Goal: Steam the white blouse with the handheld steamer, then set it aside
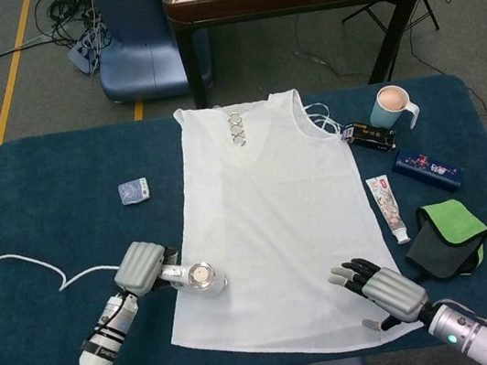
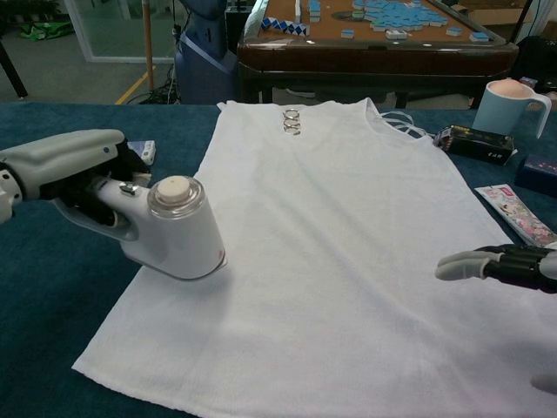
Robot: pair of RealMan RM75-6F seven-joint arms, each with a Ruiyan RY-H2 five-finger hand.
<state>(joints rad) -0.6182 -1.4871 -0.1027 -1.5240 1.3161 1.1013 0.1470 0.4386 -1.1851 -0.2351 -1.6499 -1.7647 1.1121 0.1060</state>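
The white blouse (image 1: 273, 224) (image 2: 339, 235) lies flat on the dark blue table (image 1: 66, 173), neckline at the far side. My left hand (image 1: 141, 266) (image 2: 65, 157) grips the handle of the white handheld steamer (image 1: 200, 277) (image 2: 178, 231). The steamer's head is held just above the blouse's left edge near the hem, its round cap facing up. A white cord (image 1: 16, 269) trails off to the left. My right hand (image 1: 381, 290) (image 2: 496, 264) hovers low over the blouse's lower right corner, fingers stretched out, holding nothing.
To the right of the blouse lie a mug (image 1: 394, 106), a black box (image 1: 372, 136), a blue box (image 1: 427, 169), a tube (image 1: 386, 206) and a green and grey cloth (image 1: 447, 238). A small blue packet (image 1: 134, 191) sits left of the blouse.
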